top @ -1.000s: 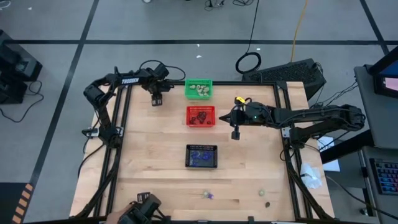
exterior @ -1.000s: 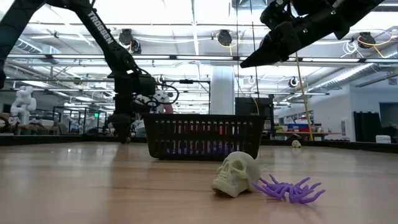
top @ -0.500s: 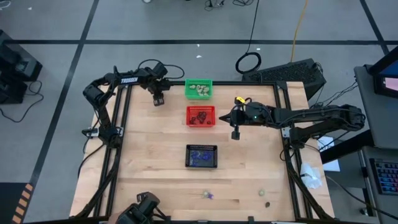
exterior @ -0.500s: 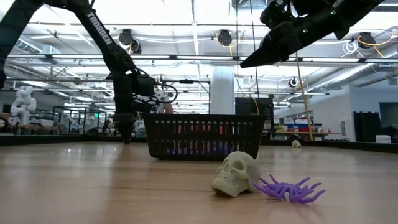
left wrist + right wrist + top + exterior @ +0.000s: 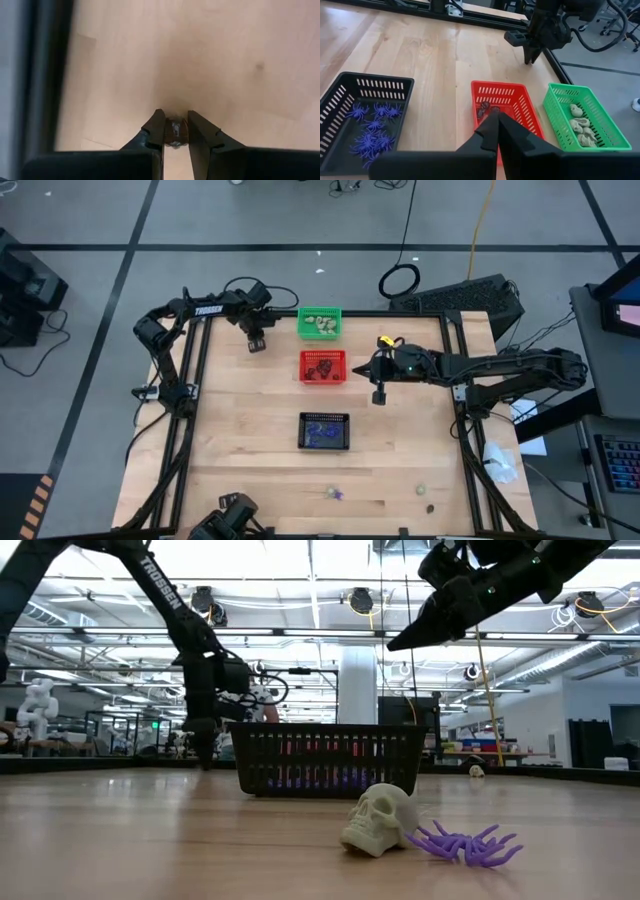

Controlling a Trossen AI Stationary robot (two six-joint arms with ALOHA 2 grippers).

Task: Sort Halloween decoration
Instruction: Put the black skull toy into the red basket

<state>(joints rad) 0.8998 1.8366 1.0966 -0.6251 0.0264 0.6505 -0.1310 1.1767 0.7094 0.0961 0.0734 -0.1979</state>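
Two grippers: left one (image 5: 173,131) pinched on a dark brown trinket (image 5: 175,132), right one (image 5: 496,122) closed, empty, raised beside the red basket (image 5: 522,106).

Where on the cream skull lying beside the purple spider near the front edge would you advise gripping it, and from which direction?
Come straight down on the skull and close across its rounded cranium, probably side to side. It lies tilted on the table, jaw end low, so the dome is its widest, highest part. Keep the fingers off the purple spider, whose legs reach its base.

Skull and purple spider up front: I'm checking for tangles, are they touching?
Cannot tell. In the low view the spider's legs reach the skull's base, without showing plain contact.
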